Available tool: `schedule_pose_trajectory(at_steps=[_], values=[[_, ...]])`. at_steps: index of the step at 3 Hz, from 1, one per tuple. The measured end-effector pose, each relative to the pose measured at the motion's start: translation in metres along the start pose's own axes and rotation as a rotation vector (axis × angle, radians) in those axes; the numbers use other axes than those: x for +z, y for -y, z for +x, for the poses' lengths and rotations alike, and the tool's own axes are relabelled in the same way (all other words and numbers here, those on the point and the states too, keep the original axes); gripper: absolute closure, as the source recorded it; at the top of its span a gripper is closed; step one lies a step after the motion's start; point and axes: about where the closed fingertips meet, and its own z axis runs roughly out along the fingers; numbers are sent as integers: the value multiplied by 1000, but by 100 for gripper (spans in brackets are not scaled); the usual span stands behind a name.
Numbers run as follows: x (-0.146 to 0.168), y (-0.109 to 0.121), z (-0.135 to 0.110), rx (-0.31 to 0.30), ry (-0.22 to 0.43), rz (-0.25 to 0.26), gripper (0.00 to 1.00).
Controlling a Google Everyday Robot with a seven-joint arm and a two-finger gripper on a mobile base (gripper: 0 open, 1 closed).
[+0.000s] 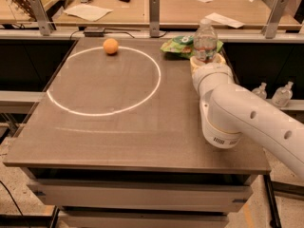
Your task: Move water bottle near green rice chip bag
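Observation:
The water bottle (205,38), clear with a white cap, stands upright at the table's far right. It is right at the right end of the green rice chip bag (182,46), which lies flat near the back edge and is partly hidden behind it. My gripper (206,61) is shut on the bottle's lower part, with the white arm (237,113) reaching in from the right. I cannot tell whether the bottle's base rests on the table.
An orange ball (110,46) sits at the far edge of a white circle (102,82) marked on the brown table (118,141). Two small pump-top bottles (273,93) stand on a shelf to the right. A cluttered bench runs behind the table.

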Motion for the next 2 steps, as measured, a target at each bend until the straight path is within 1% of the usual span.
schedule_pose_trajectory(at_steps=[1,2], values=[[14,12,9,32,-19,29,100],[25,3,12,67,-27,13,100]])
